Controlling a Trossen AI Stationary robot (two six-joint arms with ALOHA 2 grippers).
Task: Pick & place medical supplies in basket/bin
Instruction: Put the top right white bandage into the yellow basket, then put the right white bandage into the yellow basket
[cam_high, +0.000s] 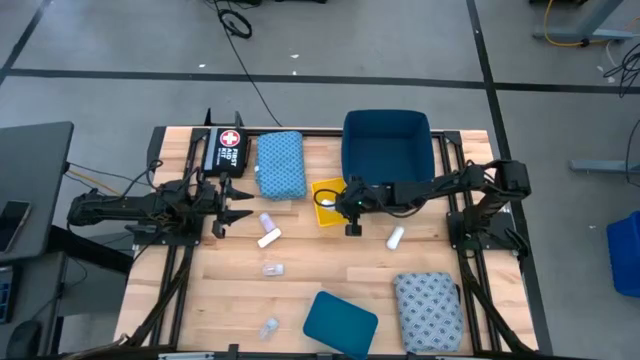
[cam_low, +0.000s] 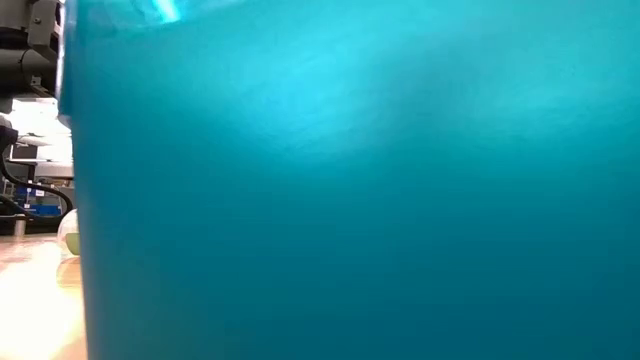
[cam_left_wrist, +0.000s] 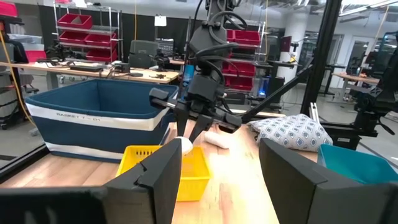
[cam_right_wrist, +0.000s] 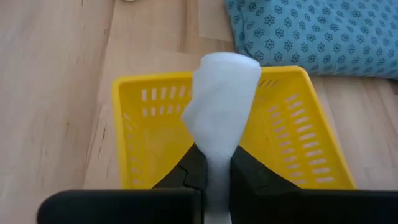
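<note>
My right gripper (cam_right_wrist: 217, 163) is shut on a white roll (cam_right_wrist: 224, 102) above a small yellow basket (cam_right_wrist: 292, 155), which sits on the table in front of the blue bin (cam_high: 388, 145). In the left wrist view the right gripper (cam_left_wrist: 194, 127) points down at the basket (cam_left_wrist: 186, 171). My left gripper (cam_high: 238, 205) is open and waits near the table's left side, next to the black case (cam_high: 225, 148). Other white rolls (cam_high: 268, 238) (cam_high: 396, 237), clear packets (cam_high: 272, 269) (cam_high: 268, 327), a blue pad (cam_high: 280, 163) and a grey-blue pad (cam_high: 428, 310) lie flat on the table. My right gripper pinches one end of the white roll (cam_right_wrist: 217, 146) between its two fingers, coming from above and pointing down. The rest of the roll sticks out past the fingertips, toward the inside of the yellow basket. Whether its free end (cam_left_wrist: 182, 145) touches the basket, I cannot tell.
A teal plastic bin (cam_high: 340, 322) lies at the near edge and fills the low view (cam_low: 350, 180). The blue pad lies just beyond the yellow basket. Bare wood shows in the table's middle (cam_high: 330, 265).
</note>
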